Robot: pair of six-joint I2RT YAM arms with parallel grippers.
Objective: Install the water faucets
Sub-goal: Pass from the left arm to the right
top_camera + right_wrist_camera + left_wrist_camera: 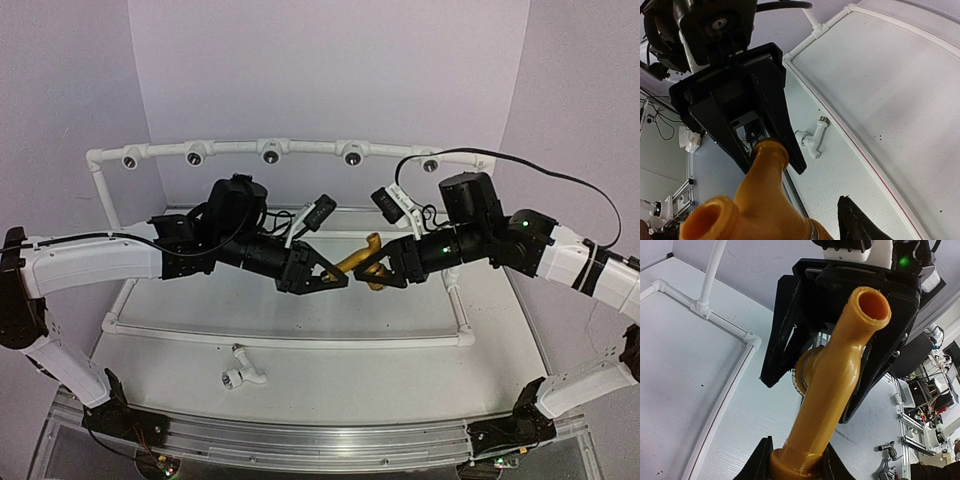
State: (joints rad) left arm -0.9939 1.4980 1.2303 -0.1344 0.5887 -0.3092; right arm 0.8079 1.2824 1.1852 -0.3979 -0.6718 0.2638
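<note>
Step looks like a mid-air handover of the yellow faucet, left to right. Left jaws pinch its flanged end. Right jaws straddle the body near the open mouth. Can't tell if they bite yet: the right wrist view shows a sliver of gap beside one finger.

Next: right needs a firm clamp before left lets go, then line the faucet up with a socket on the back rail of the pipe frame.

White faucet lies on the counter, near the front, untouched.

Pose: left arm and right arm reach inward, forearms roughly level, wrists nose to nose above mid-counter.
</note>
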